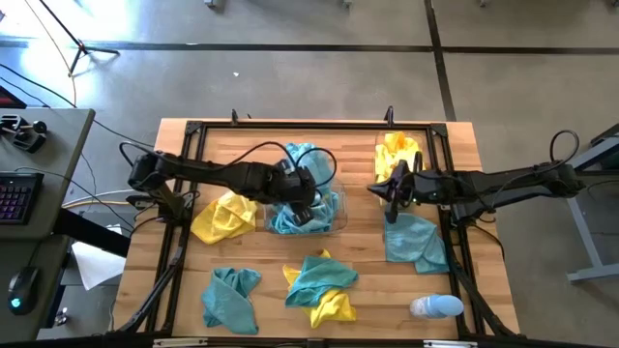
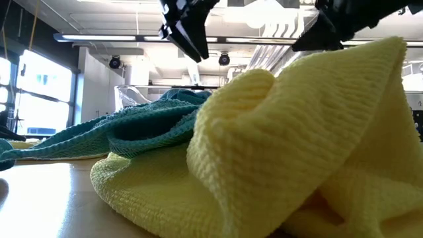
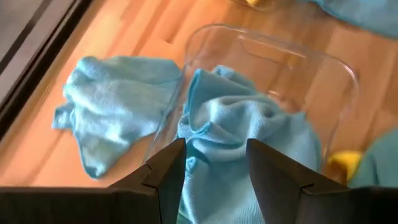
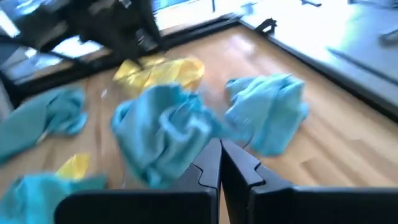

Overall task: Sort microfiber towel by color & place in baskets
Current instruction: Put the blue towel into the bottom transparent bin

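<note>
A clear basket (image 1: 334,224) at the table's middle holds teal towels (image 3: 242,130). My left gripper (image 3: 214,168) hangs open just above them, its fingers apart over the cloth and touching nothing. Another teal towel (image 3: 112,112) lies on the table against the basket's far side. My right gripper (image 4: 221,163) is shut and empty, and hovers right of the basket (image 1: 392,193). Yellow towels (image 1: 401,155) are heaped at the far right in a clear basket. Loose towels lie on the wood: yellow (image 1: 222,217), teal (image 1: 416,242), teal (image 1: 232,295), and a teal-and-yellow pile (image 1: 319,285).
A small pale bottle (image 1: 435,307) lies near the front right corner. A black frame (image 1: 184,193) runs around the tabletop's edges. In the low view the yellow towel (image 2: 297,152) of the near pile fills the foreground, with teal cloth (image 2: 119,129) behind it.
</note>
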